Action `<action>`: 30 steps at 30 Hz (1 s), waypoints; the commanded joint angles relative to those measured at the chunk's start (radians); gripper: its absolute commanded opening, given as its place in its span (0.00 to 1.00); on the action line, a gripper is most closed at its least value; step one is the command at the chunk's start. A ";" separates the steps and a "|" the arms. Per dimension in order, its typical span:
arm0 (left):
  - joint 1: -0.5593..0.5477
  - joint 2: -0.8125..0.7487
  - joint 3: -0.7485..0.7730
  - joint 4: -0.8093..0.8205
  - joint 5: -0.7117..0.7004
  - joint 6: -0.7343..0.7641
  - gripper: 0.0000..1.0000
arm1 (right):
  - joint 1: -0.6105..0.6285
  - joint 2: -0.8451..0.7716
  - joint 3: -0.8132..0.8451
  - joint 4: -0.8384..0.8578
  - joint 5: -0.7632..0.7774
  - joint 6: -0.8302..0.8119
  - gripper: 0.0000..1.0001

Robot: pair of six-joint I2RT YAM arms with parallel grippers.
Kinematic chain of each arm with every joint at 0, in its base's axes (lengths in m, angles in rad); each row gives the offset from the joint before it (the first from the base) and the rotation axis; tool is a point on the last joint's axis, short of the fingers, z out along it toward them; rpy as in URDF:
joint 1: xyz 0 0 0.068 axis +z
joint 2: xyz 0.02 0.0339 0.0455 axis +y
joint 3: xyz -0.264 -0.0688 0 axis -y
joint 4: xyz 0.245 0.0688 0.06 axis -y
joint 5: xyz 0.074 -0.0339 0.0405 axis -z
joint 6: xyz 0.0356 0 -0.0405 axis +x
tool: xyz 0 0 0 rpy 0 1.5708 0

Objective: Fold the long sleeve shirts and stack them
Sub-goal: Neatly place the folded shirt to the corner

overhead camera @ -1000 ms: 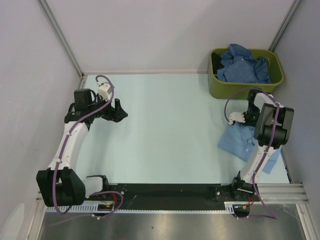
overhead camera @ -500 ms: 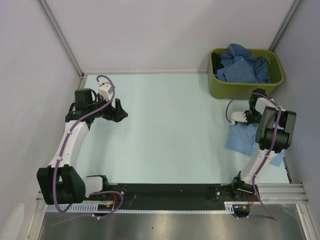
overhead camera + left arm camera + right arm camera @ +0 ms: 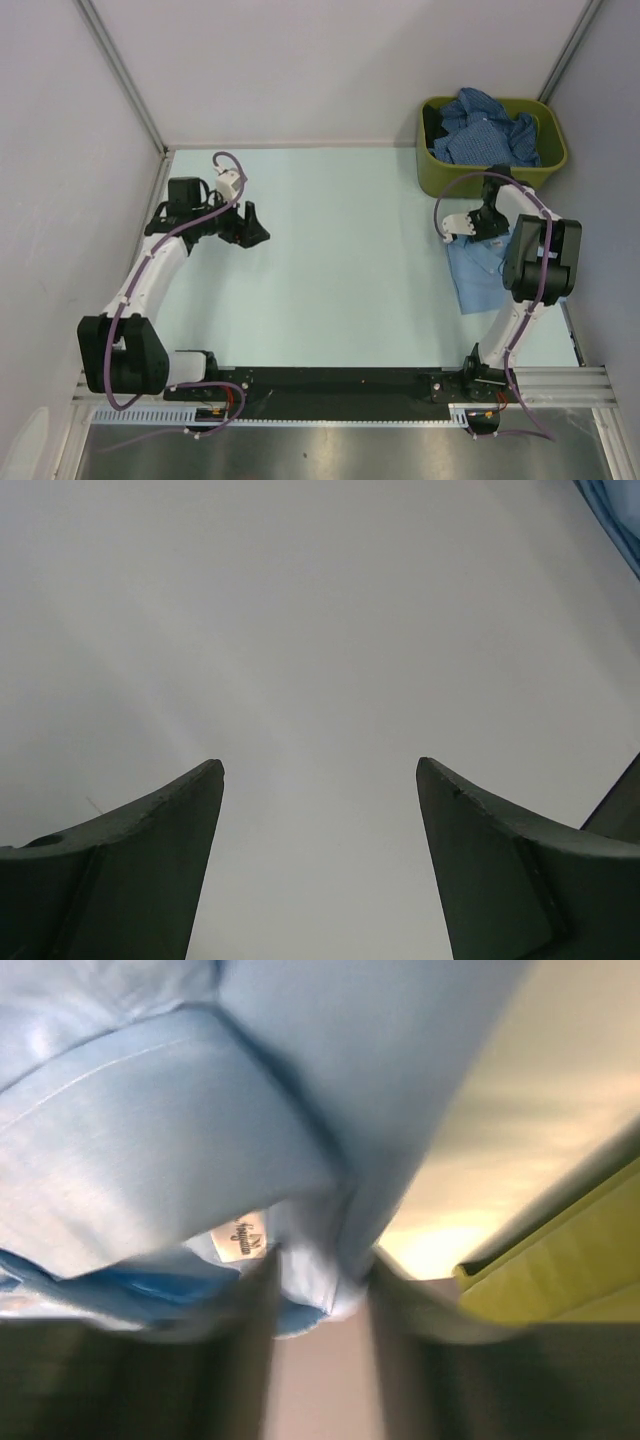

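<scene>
My left gripper (image 3: 252, 222) hovers over the pale green tabletop (image 3: 350, 260), fingers spread wide. At the right, the plain light blue cloth button-up shirt (image 3: 478, 272) lies mostly flat on the table near the olive-green plastic bin (image 3: 440, 182), which is heaped with darker patterned shirts (image 3: 490, 135). A fold sits between the fingers of my right gripper (image 3: 490, 220); blur hides whether they pinch it.

The top external camera sits above and behind the arms and looks steeply down. The table (image 3: 330, 250) fills mid-frame and the olive-green bin (image 3: 437, 180) is at upper right. The left wrist camera looks out between the fingers (image 3: 150, 860) of the left gripper (image 3: 318, 780) at bare tabletop, with a sliver of blue cloth (image 3: 622, 520) in the upper right corner. The right wrist camera is very close to the light blue shirt (image 3: 150, 1150), blurred, with the bin at lower right. It shares the shirt and bin with the overhead view.
</scene>
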 commanded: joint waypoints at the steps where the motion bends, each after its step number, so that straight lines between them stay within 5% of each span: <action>1: -0.029 -0.001 0.006 0.031 0.042 -0.016 0.83 | 0.004 0.019 0.039 0.017 0.029 -0.059 0.57; 3: -0.029 -0.004 0.007 0.031 0.034 -0.014 0.83 | 0.006 0.008 0.069 0.013 -0.006 -0.005 0.71; 10: -0.029 -0.027 0.010 0.028 -0.001 -0.008 0.85 | -0.001 -0.119 0.266 -0.123 -0.248 0.228 0.82; 12: -0.029 -0.044 0.027 0.028 -0.033 0.003 0.93 | -0.017 -0.182 0.304 -0.148 -0.308 0.311 0.87; 14: -0.028 -0.060 0.055 0.021 -0.068 0.042 0.99 | -0.056 -0.233 0.319 -0.128 -0.430 0.496 1.00; 18: -0.028 -0.103 0.145 0.033 -0.202 0.064 0.99 | -0.119 -0.378 0.324 -0.104 -0.610 0.930 1.00; 21: -0.028 -0.095 0.185 0.008 -0.202 0.064 0.99 | -0.165 -0.447 0.208 -0.055 -0.701 1.258 1.00; 25: -0.028 -0.040 0.204 -0.115 -0.112 0.055 0.99 | -0.172 -0.555 0.008 -0.084 -0.792 1.440 1.00; 30: -0.015 0.005 0.091 -0.173 -0.099 0.023 0.99 | -0.143 -0.691 -0.315 0.095 -0.807 1.688 1.00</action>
